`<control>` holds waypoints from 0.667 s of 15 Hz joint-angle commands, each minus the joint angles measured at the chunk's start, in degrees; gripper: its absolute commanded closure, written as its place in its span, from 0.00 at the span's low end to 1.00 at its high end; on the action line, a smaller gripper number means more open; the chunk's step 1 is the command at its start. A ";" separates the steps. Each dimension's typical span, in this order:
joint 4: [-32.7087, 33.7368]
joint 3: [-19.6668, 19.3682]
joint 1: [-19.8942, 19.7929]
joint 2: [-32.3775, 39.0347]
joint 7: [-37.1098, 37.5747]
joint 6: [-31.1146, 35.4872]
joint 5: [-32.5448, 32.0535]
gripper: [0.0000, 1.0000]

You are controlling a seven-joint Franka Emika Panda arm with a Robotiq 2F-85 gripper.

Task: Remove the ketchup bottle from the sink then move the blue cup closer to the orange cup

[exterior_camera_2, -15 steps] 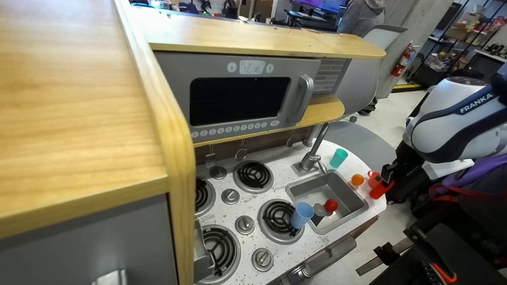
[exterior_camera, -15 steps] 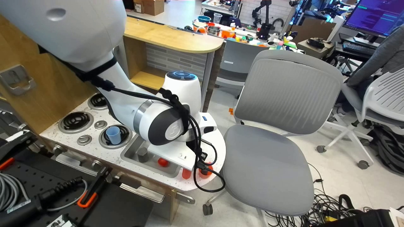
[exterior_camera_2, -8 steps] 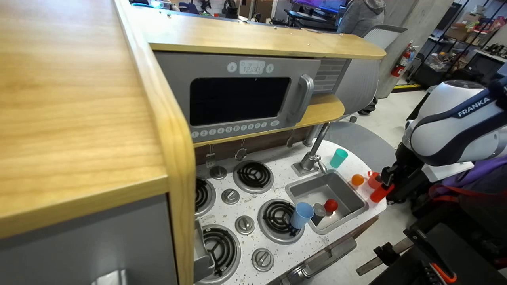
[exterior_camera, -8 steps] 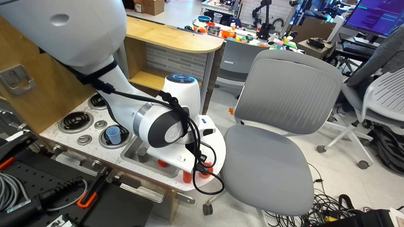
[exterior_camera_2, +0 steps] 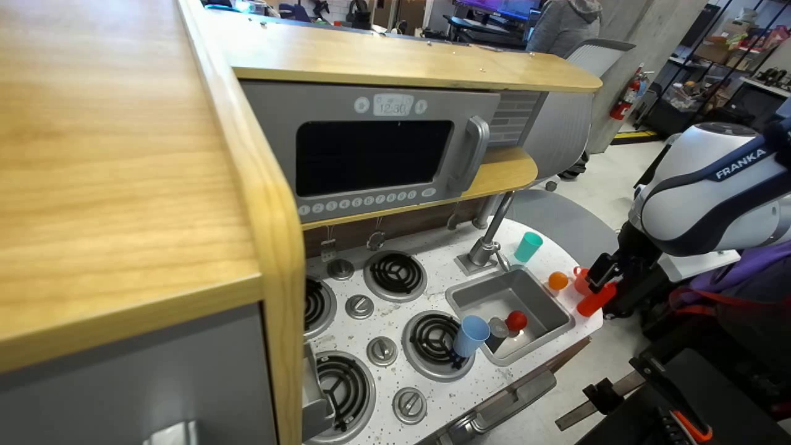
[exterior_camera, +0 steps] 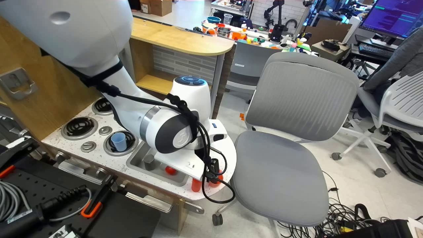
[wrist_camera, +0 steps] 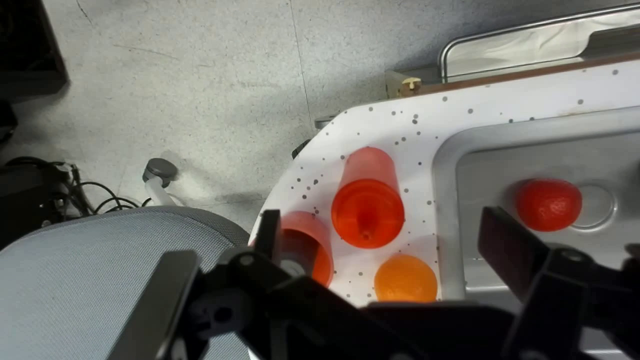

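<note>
Black and spread wide, your hand is nearest in the wrist view, its jaws well apart with nothing pinched. Between them, as that view looks down, the bottle stands on the worktop, outside the sink. Just beside it is the orange cup, reddish in tone and judged to be the task's; one jaw overlaps it, though whether they touch you cannot tell. An orange ball lies between that cup and the sink. Inside the sink you find a red ball and, in both exterior views, a grey can. Farthest off, the blue cup sits on a burner, across the sink from the orange cup.

Progress: with the bottle out of the sink and ungripped, your first step appears complete. Your second remains: the blue cup is well apart from its goal. Before travelling to it, you will probably want to rise clear of the bottle and orange cup, lest either topple.
</note>
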 commanded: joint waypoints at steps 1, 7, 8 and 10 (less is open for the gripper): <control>-1.66 1.99 -1.60 -4.19 -0.43 -0.72 2.57 0.00; 0.65 8.40 -7.68 -10.67 -6.87 -16.45 11.98 0.00; 1.83 8.34 -7.99 -10.89 -6.94 -17.76 13.49 0.00; 4.70 7.65 -8.12 -10.52 -6.16 -19.79 15.76 0.00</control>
